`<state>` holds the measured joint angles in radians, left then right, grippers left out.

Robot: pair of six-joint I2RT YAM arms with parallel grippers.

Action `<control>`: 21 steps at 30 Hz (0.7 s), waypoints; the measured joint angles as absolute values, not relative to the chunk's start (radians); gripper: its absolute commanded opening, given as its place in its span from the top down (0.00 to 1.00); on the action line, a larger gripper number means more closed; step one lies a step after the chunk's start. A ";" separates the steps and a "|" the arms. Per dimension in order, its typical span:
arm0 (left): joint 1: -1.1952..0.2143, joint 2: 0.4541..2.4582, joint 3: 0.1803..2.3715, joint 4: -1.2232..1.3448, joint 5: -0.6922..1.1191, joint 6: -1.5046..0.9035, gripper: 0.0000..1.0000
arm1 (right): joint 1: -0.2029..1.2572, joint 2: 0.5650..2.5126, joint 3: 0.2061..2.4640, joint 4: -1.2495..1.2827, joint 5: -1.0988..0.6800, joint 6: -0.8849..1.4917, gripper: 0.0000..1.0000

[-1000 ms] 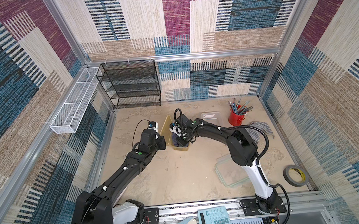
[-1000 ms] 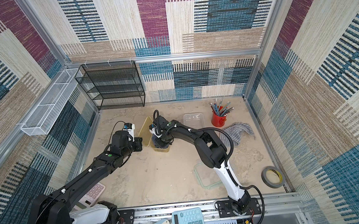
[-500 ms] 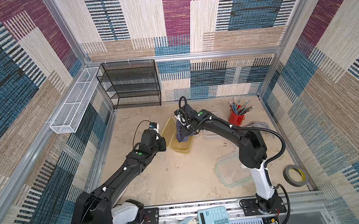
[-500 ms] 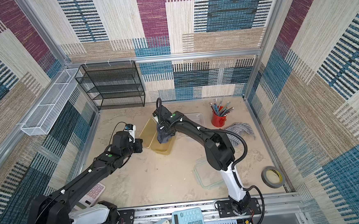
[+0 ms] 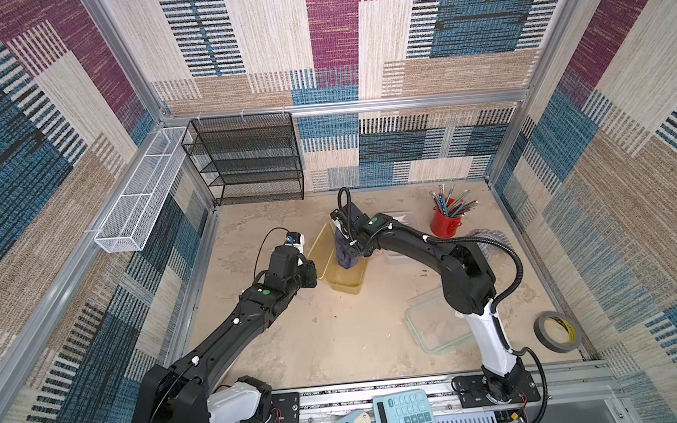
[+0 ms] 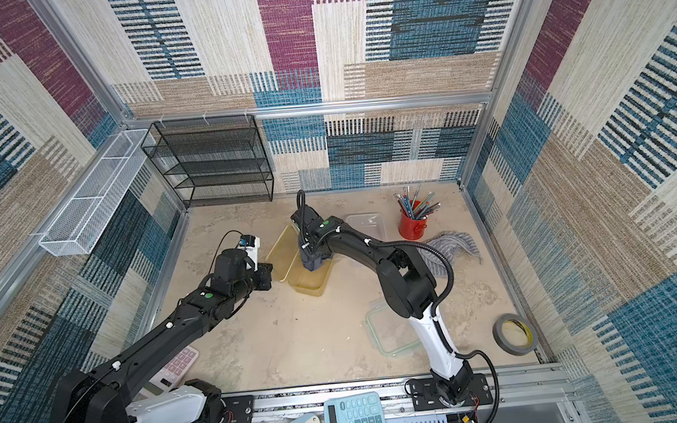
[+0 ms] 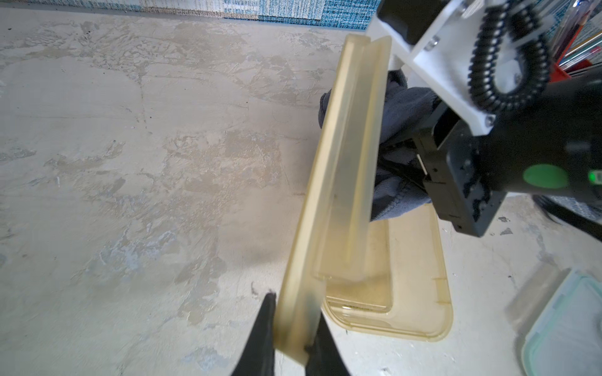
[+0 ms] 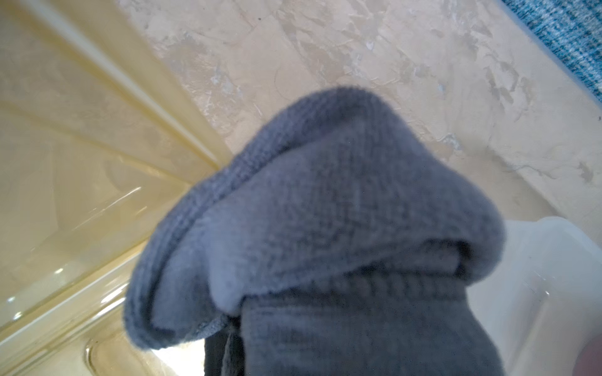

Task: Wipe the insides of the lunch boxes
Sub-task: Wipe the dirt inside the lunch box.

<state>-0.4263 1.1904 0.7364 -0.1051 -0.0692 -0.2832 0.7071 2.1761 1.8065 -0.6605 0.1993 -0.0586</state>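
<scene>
Beside the amber lunch box [image 5: 347, 280], props its lid [image 7: 329, 195] on edge with left gripper [image 7: 293, 328] pinching the rim. Above the box, lifts out the blue cloth [image 8: 325, 211] clamped in the right gripper [image 7: 402, 164]. Beyond the box, likely next: clear lunch box [image 6: 363, 223].
</scene>
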 measured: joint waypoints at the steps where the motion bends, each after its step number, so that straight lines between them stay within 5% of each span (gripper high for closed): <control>1: -0.427 1.190 0.737 -0.106 -0.072 -0.281 1.00 | 0.707 2.164 1.777 -0.635 0.196 -0.063 0.88; 11: -0.427 1.225 0.786 -0.131 -0.090 -0.266 1.00 | 0.735 2.042 1.452 -0.476 0.177 -0.117 0.87; 21: -0.428 1.231 0.800 -0.137 -0.079 -0.265 1.00 | 0.707 2.144 1.570 -0.510 0.185 -0.109 0.80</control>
